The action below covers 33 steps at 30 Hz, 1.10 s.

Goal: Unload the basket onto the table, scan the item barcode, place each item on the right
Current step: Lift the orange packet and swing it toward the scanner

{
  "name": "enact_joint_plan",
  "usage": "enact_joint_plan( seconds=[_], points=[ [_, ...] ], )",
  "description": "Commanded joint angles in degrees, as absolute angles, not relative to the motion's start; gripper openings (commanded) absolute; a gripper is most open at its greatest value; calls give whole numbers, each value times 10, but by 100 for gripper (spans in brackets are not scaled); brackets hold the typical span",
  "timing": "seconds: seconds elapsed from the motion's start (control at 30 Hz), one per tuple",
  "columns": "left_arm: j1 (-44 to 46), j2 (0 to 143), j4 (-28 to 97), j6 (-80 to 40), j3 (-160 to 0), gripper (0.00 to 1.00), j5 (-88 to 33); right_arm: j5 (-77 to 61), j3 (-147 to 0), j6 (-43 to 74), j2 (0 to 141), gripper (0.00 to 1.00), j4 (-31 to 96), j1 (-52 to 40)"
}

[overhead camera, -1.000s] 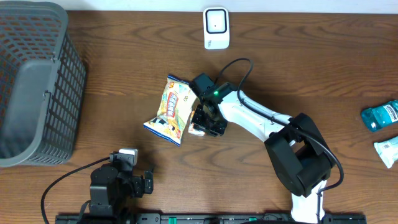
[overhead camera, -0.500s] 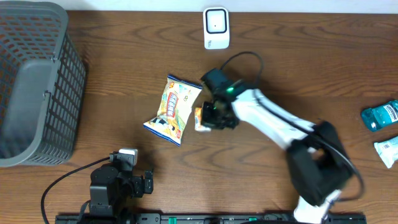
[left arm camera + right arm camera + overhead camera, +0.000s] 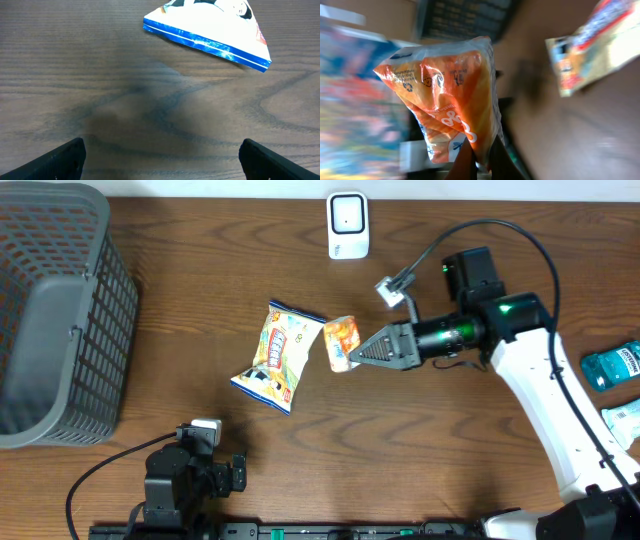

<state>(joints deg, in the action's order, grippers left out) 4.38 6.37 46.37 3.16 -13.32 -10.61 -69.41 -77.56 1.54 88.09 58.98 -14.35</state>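
The right end effector [image 3: 355,356] is clamped on a small orange crinkly plastic snack packet [image 3: 341,342], held up off the brown wooden surface [image 3: 180,270] just beside a yellow foil chip bag [image 3: 277,357] that lies flat. A white rectangular scanner [image 3: 347,225] sits at the far edge. The left end effector [image 3: 161,157] has its fingers spread wide apart, low over the wood.

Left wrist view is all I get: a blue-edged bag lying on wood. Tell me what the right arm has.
Observer: The right pincer is shut on an orange packet, held beside the yellow snack bag and apart from it.
Operator: Locate the scanner.
Observer: A white device, likely the scanner, sits at the far edge, beyond the packet.
Operator: Report any barcode.
Observer: I can make out none. The right wrist view shows only small print on the packet's orange face.
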Motion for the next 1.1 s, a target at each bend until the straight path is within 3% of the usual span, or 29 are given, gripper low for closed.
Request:
enact_joint_plan(
  seconds=[0.0,0.23,0.6,0.7,0.8,0.9,1.07],
  points=[
    [42,62,477,31,-133,98,-111,-831,-779,98,877,3,617,-125],
    [42,62,477,31,-133,98,-111,-887,-779,128,877,1,663,-96],
    [42,62,477,31,-133,98,-111,-853,-779,95,877,1,668,-94],
    [42,62,477,31,-133,98,-111,-736,-779,52,877,1,667,-96],
    [42,62,477,31,-133,98,-111,-460,-778,30,877,1,672,-114],
    [42,62,477,31,-133,98,-111,-212,-760,86,877,1,673,-151],
    [42,62,477,31,-133,98,-111,-80,-733,100,877,1,626,-196]
  ],
)
